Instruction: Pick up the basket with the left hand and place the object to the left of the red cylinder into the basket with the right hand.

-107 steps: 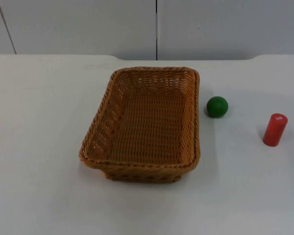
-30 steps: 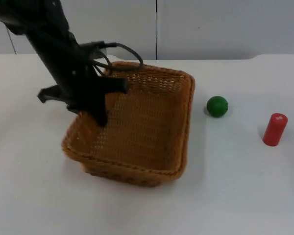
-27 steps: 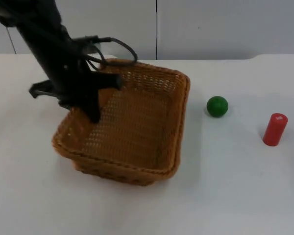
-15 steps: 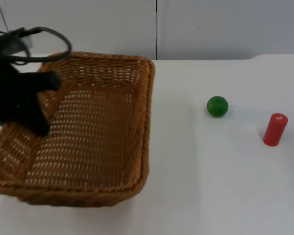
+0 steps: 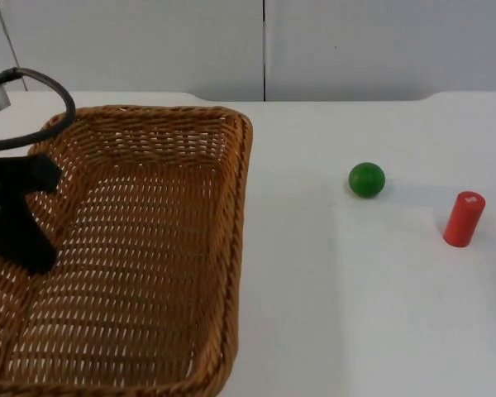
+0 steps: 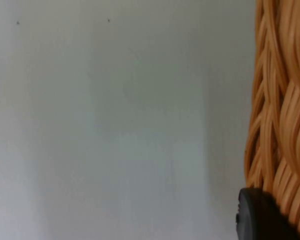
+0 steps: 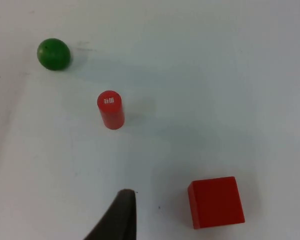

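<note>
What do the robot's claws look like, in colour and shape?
Left claw, at the basket rim, is matte black and blocky, with a rounded tip. Right claw, near the cube, looks dark and tapered. No markings are seen.

Bright, even light w/ no glare is covering the white surface (image 5: 380,314). Green ball (image 5: 367,179) & red cylinder (image 5: 464,219) are casting faint, soft shadows.
</note>
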Controlling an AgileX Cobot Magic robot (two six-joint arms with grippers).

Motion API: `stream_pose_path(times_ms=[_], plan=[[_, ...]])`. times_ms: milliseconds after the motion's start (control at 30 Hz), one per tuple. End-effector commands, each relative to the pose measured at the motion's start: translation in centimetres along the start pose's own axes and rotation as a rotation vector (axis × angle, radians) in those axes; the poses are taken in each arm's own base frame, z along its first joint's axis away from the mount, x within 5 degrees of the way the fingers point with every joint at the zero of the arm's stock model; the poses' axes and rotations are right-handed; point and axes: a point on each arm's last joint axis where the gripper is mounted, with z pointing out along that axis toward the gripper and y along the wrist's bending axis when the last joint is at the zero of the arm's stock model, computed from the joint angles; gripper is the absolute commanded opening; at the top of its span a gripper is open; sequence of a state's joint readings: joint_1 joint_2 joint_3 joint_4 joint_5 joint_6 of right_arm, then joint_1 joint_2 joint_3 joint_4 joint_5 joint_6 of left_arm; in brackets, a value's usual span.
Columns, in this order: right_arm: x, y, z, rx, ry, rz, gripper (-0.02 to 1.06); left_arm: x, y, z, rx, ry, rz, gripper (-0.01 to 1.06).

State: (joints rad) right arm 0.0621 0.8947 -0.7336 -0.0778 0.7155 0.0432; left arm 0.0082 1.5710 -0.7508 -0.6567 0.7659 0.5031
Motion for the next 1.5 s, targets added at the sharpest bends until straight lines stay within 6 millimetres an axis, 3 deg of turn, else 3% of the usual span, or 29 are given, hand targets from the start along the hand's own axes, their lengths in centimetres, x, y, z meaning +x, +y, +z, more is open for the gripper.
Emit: stream_pose_path(times_ms=[0,267,467,600,633,800,833,1000,1067,1200,1233,1467], plan=[[-0.1,-0.1,-0.1,-0.001,-0.013,0.004,1.05,-0.1,-0.3,-0.4,0.023,-0.022,-0.011,0.0],[0.0,0.0,0.0,-0.004,0.014,-0.018,1.05,0.0,-0.3,-0.4,0.024,-0.017,-0.006,0.0],[-1.4,0.7,2.3,-0.077,0.122,-0.024,1.05,0.0,-0.3,-0.4,0.024,-0.017,-0.004,0.0],[-4.1,2.8,6.4,-0.14,0.195,-0.108,1.01,0.0,-0.3,-0.4,0.023,-0.019,-0.004,0.0],[-4.1,2.8,6.4,-0.14,0.195,-0.108,1.01,0.0,-0.3,-0.4,0.023,-0.019,-0.004,0.0],[-7.1,7.7,13.2,-0.22,0.278,-0.263,0.99,-0.1,-0.3,-0.4,0.02,-0.027,-0.006,0.0],[-7.1,7.7,13.2,-0.22,0.278,-0.263,0.99,-0.1,-0.3,-0.4,0.02,-0.027,-0.006,0.0],[-8.7,12.6,21.1,-0.219,0.343,-0.432,0.99,-0.2,-0.3,-0.4,0.017,-0.032,-0.006,0.0],[-8.7,12.9,21.6,-0.221,0.345,-0.436,0.99,-0.2,-0.3,-0.4,0.017,-0.032,-0.006,0.0],[-9.2,14.5,26.7,-0.223,0.361,-0.442,0.99,-0.2,-0.3,-0.4,0.017,-0.032,-0.006,0.0],[-9.2,14.5,26.7,-0.223,0.361,-0.442,0.99,-0.2,-0.3,-0.4,0.017,-0.032,-0.006,0.0],[-9.0,16.1,32.8,-0.225,0.323,-0.445,0.99,-0.2,-0.3,-0.4,0.019,-0.033,-0.008,0.0]])
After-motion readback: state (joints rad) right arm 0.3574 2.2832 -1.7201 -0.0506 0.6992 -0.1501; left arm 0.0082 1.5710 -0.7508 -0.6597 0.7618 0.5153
